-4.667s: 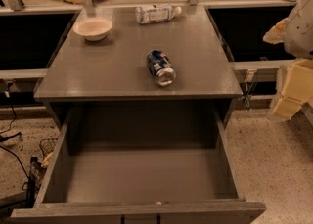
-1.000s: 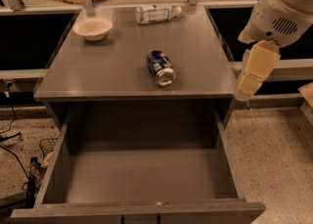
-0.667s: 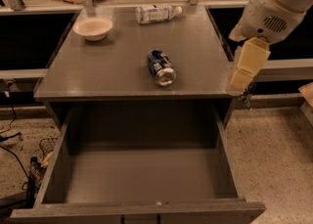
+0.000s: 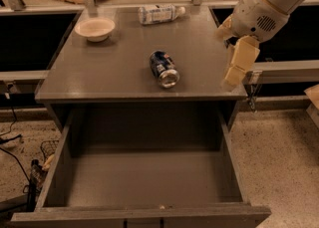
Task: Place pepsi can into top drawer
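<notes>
Dark-blue pepsi can [image 4: 164, 68] is lying on its side about mid cabinet top [image 4: 114, 67], silver end aimed at the top's front edge, so its long axis runs back-to-front. Your gripper [image 4: 237, 65] hangs over the top's right edge, broadside to the can. It's spread wide open. The top drawer [image 4: 149, 179] sits pulled out below the front edge.

Dark-blue pepsi can [image 4: 164, 67] with white and red marks, grey top drawer [image 4: 144, 179], cream gripper [image 4: 237, 67] by the cabinet's [image 4: 114, 67] right edge.
</notes>
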Robot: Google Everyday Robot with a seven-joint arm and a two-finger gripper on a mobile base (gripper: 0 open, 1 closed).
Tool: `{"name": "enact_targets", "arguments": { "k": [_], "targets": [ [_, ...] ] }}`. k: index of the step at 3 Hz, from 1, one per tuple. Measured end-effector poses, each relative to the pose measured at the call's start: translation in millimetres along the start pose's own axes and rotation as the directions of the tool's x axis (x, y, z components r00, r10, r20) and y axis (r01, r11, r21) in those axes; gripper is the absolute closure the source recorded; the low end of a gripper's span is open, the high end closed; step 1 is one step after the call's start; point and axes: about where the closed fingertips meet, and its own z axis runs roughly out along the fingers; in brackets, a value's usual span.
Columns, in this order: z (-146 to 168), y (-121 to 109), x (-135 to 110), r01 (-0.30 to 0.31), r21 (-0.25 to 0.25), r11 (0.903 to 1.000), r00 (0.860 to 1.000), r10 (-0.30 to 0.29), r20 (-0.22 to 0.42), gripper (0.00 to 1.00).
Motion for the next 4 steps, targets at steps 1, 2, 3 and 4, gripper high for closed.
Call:
{"name": "enact_targets", "arguments": {
  "k": [1,2,3,4],
  "targets": [
    [8,-5,-18,0.116,-0.029,0.9928,0.990,-0.114,0.082,0.00],
    [9,-9,-17,0.108,-0.009,0.9941,0.991,-0.106,0.085,0.00],
    [19,-24,-25,0.101,-0.004,0.9949,0.989,-0.100,0.111,0.00],
    [37,-41,-38,0.107,-0.032,0.9937,0.987,-0.102,0.126,0.00]
  ]
}}
